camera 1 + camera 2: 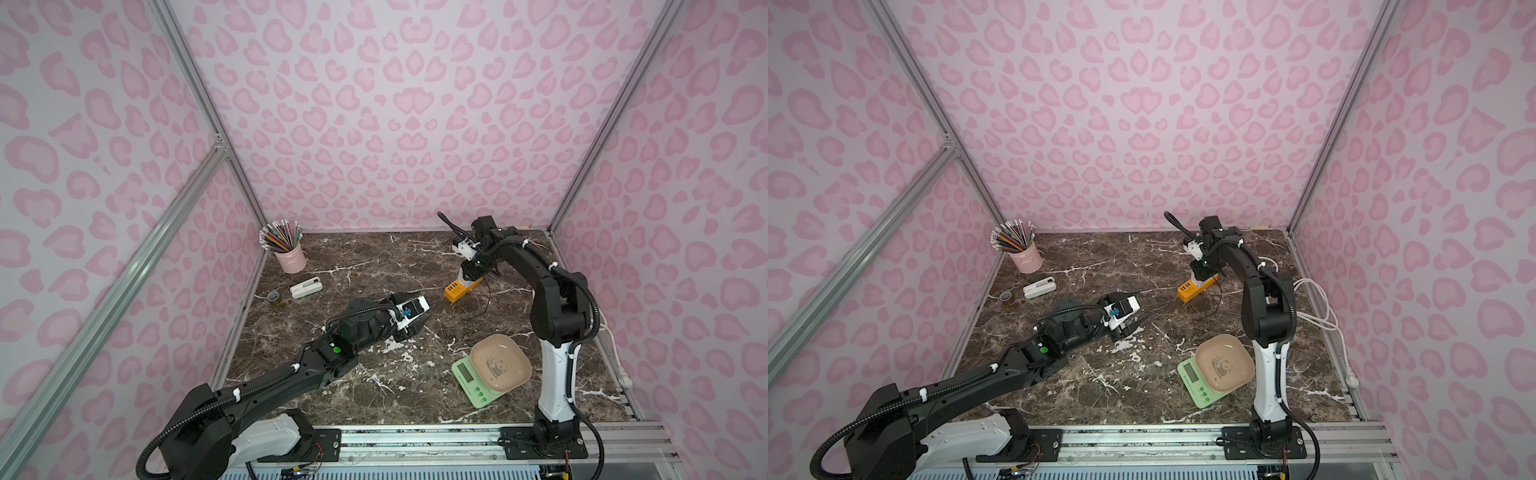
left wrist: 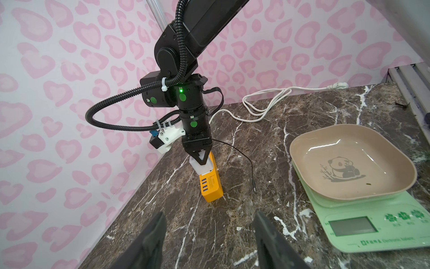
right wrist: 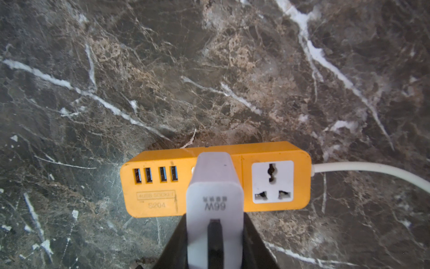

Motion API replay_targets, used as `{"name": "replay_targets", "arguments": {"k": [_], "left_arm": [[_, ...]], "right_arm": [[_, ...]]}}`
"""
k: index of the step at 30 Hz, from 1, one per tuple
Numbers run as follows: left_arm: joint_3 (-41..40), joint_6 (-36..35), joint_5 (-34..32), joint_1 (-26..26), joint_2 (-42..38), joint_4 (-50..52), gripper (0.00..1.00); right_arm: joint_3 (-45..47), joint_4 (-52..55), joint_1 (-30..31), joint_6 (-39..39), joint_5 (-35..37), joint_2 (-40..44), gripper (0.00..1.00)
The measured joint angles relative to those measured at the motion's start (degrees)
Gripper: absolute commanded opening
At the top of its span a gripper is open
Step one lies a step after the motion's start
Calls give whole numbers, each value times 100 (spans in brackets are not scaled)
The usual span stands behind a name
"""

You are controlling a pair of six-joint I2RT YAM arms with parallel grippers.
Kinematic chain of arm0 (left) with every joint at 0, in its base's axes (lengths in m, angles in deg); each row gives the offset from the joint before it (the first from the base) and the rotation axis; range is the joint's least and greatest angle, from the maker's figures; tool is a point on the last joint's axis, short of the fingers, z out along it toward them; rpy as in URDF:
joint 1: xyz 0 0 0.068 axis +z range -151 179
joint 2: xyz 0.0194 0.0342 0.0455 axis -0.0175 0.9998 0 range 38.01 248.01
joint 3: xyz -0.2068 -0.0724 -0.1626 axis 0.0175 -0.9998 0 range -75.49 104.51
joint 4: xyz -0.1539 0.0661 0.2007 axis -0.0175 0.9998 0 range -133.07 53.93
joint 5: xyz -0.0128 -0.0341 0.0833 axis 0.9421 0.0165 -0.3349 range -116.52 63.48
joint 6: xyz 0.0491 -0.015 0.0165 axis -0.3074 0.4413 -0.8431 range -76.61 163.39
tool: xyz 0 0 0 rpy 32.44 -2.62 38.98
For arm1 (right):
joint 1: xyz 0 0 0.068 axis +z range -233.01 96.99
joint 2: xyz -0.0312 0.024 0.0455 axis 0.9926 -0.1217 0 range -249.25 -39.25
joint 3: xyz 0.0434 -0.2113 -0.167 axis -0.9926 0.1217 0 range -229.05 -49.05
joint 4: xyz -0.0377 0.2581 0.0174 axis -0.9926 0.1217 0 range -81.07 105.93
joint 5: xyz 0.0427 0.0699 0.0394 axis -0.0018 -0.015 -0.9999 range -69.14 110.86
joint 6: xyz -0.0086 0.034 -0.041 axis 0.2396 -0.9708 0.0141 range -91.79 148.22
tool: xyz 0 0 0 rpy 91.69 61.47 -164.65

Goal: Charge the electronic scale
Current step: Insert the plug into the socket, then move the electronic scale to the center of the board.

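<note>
The right gripper (image 3: 215, 235) is seen pinching a white charger (image 3: 215, 200) by its sides. "66W" is printed on the charger's end face, under a line of small characters that cannot be read. The charger is held against the top face of an orange power strip (image 3: 302, 167), just beside a vacant white socket (image 3: 272, 181). Whether the prongs are fully seated cannot be told. "4USB SOCKET" and "S204" are moulded beneath the strip's four USB ports (image 3: 155, 174).

The left gripper (image 2: 209, 216) is held above the marble table (image 1: 374, 395) with its jaws spread and nothing between them.

The electronic scale (image 2: 372, 235) is placed near the table's front edge, by the right arm's base and well apart from the strip. "Electronic balance" is printed below its grey display (image 2: 352, 225), and a panda is drawn in the beige tray (image 2: 349, 144) on top. The free end of a thin black cable (image 2: 252, 184) is left lying between strip and scale, touching neither.
</note>
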Motion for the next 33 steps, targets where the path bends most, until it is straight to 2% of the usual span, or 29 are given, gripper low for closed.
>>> {"name": "replay_targets", "arguments": {"k": [7, 12, 13, 17, 21, 26, 33], "left_arm": [[-11, -2, 0, 0, -13, -2, 63], [-11, -2, 0, 0, 7, 0, 62], [-11, -2, 0, 0, 11, -2, 62], [-13, -2, 15, 0, 11, -2, 62], [-22, -2, 15, 0, 11, -2, 62], [-28, -2, 11, 0, 9, -2, 62], [-44, 11, -11, 4, 9, -2, 62]], "right_arm": [[299, -264, 0, -22, -57, 116, 0], [107, -197, 0, -111, -63, 90, 3], [31, -177, 0, -179, -66, 76, 6], [-302, -72, -4, -216, -50, -55, 34], [-846, 83, -37, -315, -70, -157, 54], [-1097, 44, -50, -363, -295, 7, 65], [-201, -238, -105, -540, -527, 793, 67]]}}
